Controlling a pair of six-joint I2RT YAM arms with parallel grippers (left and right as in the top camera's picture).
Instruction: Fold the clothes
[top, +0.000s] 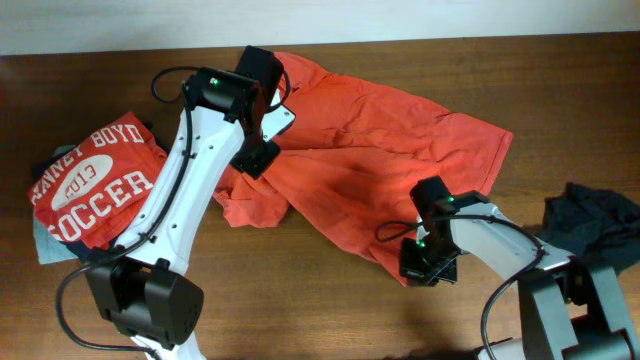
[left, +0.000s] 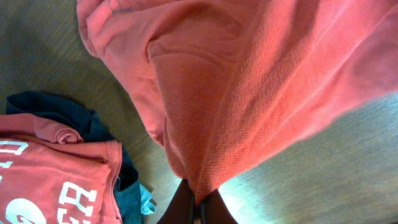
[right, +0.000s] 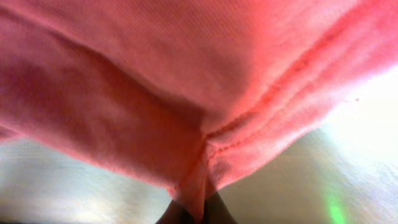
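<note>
While your right hand (right: 194, 208) is clenching the near-right hem of the orange-red shirt (top: 400, 150), your left hand (left: 200, 210) is pinching a fold at its left edge, farther back on the desk (top: 330, 320). The shirt is lying diagonally, its long axis running from far left to near right. You are holding both ends, so the next move is probably calling for the near-right hem travelling back and to the right.

dark garment (top: 598, 222) cut off at right edge, grey-blue piece (top: 43, 243) mostly hidden under red tee (top: 95, 180) (one corner shows)
</note>
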